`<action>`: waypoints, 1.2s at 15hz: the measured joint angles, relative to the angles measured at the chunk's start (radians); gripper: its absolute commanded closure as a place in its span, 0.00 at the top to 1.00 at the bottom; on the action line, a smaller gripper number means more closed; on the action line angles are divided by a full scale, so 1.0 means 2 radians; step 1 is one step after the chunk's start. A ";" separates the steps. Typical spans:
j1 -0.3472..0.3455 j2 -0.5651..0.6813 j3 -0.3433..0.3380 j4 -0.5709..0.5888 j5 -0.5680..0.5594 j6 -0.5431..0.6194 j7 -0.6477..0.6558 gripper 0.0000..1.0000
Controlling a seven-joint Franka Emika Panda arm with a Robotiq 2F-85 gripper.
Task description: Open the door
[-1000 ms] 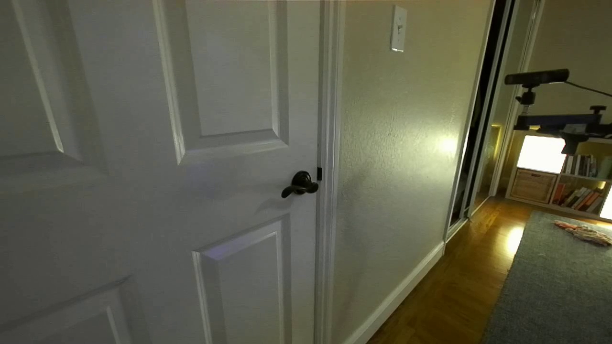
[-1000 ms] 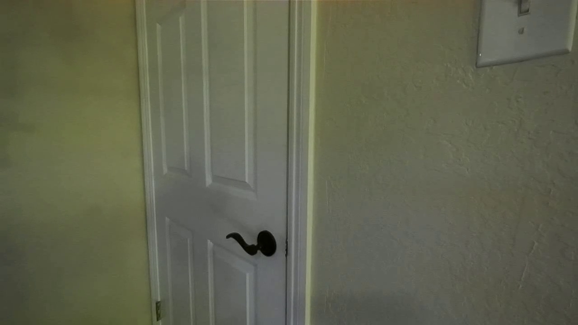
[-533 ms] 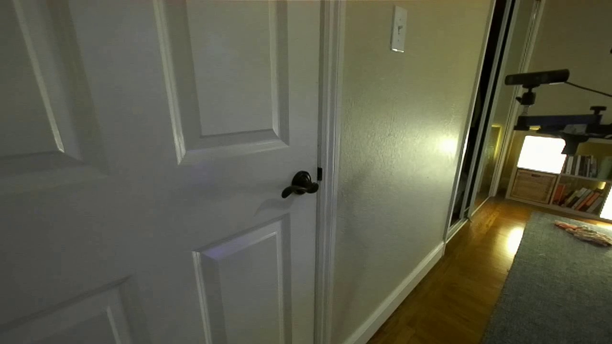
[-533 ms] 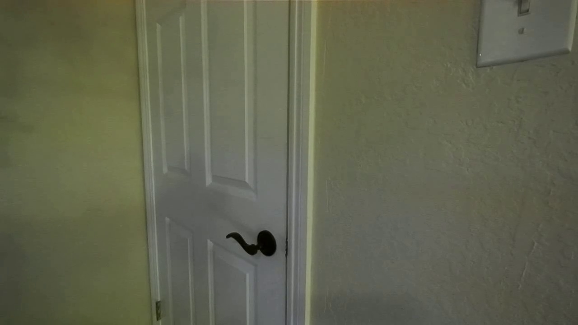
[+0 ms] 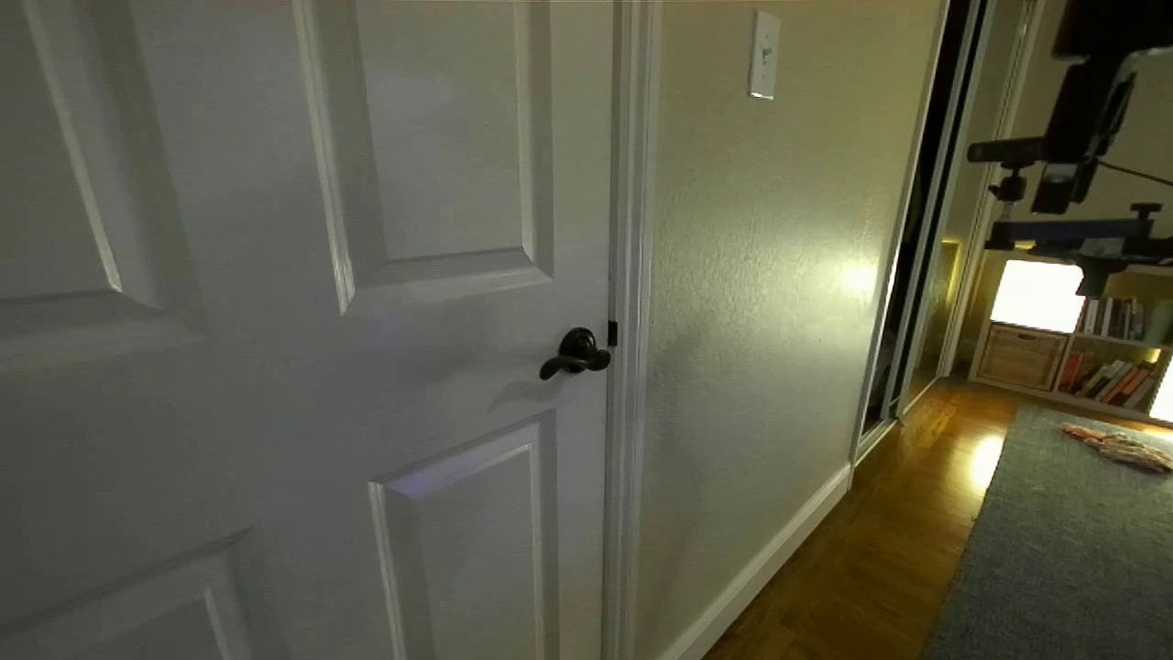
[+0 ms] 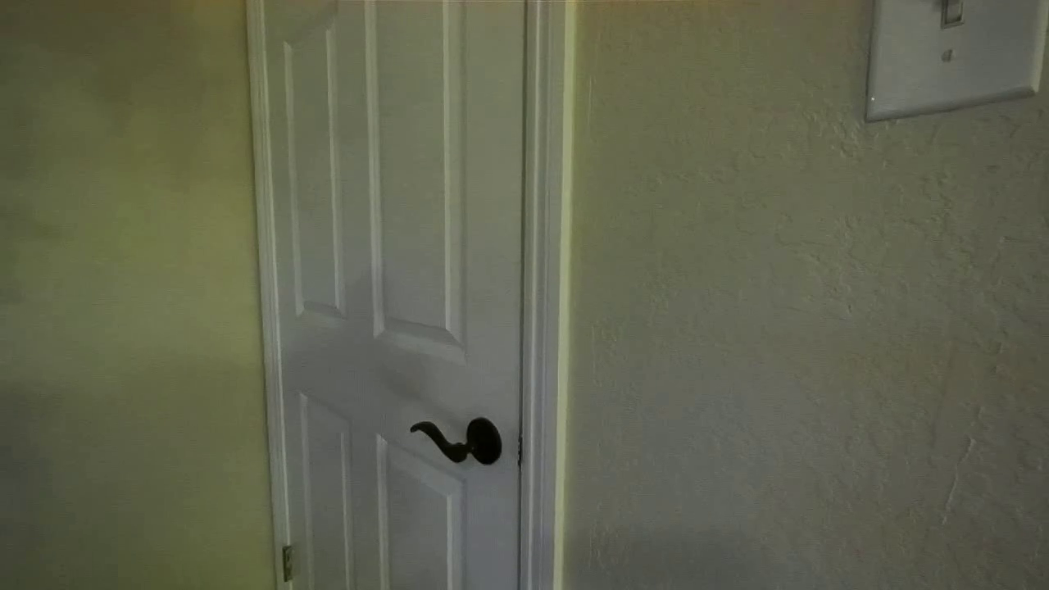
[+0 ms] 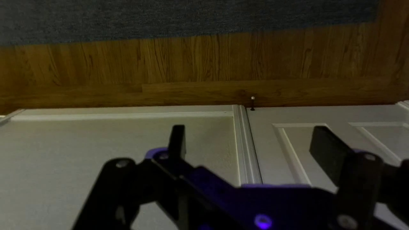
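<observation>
The white panelled door (image 5: 449, 367) stands in its frame and looks shut; it also shows in an exterior view (image 6: 410, 373). Its black lever handle (image 5: 579, 352) points left, level in one place and curved at the tip, and also shows in an exterior view (image 6: 459, 442). My gripper (image 5: 1061, 188) hangs at the upper right of an exterior view, well apart from the handle. In the wrist view my gripper (image 7: 249, 137) is open, its fingers wide apart with nothing between them. Beyond them are the door (image 7: 262, 127) and its frame. The handle is hidden or out of the wrist view.
A light switch (image 5: 764, 55) is on the wall (image 5: 751, 275) right of the door. A camera (image 5: 999, 151) on a mount (image 5: 1054, 231) stands behind my gripper. A grey rug (image 5: 1063, 541) lies on the wood floor (image 5: 861, 541). A small doorstop (image 7: 252, 103) shows low on the door.
My gripper has come into an exterior view from the upper right and now partly covers the camera there. The door and handle have not moved.
</observation>
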State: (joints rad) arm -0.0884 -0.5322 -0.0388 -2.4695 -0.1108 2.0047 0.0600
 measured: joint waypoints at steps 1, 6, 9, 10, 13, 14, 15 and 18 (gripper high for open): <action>-0.001 0.021 0.005 0.011 0.004 0.003 0.023 1.00; -0.001 0.055 0.011 0.031 0.007 0.004 0.049 1.00; -0.001 0.053 0.011 0.031 0.006 0.004 0.049 1.00; -0.001 0.053 0.011 0.031 0.006 0.004 0.049 1.00; -0.001 0.060 0.014 0.032 0.007 0.004 0.067 1.00; -0.001 0.069 0.018 0.033 0.007 0.005 0.092 1.00; -0.001 0.082 0.025 0.035 0.012 0.008 0.121 1.00; 0.000 0.139 0.051 0.059 0.033 0.019 0.216 1.00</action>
State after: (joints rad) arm -0.0890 -0.2544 0.0637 -2.3514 -0.0439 2.0435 0.4919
